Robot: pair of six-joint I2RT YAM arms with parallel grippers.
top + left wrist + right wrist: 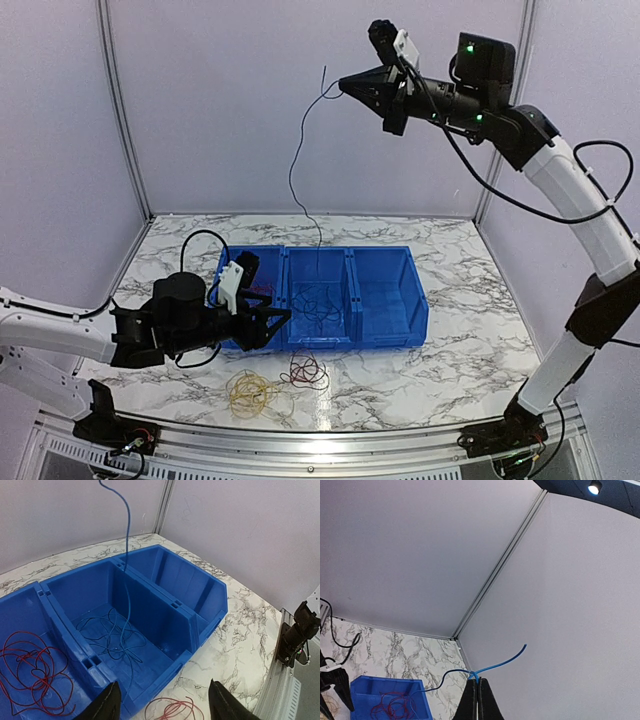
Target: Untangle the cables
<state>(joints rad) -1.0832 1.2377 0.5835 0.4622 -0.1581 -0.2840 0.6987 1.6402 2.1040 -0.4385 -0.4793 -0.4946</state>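
Observation:
My right gripper (343, 86) is raised high above the table, shut on a thin blue cable (296, 160). The blue cable (495, 666) pokes out past the closed tips (478, 682). It hangs down into the middle compartment of the blue bin (390, 290), where more blue loops (112, 637) lie. A tangle of red cable (30, 670) fills the left compartment. My left gripper (275, 322) hovers open at the bin's front left corner with nothing between its fingers (111, 702). A dark red coil (305, 372) and a yellow coil (250, 392) lie on the table in front of the bin.
The bin's right compartment (175, 575) holds nothing. Marble tabletop (470, 330) spreads to the right of the bin. Pale walls close the back and sides. A metal rail (330, 440) runs along the near edge.

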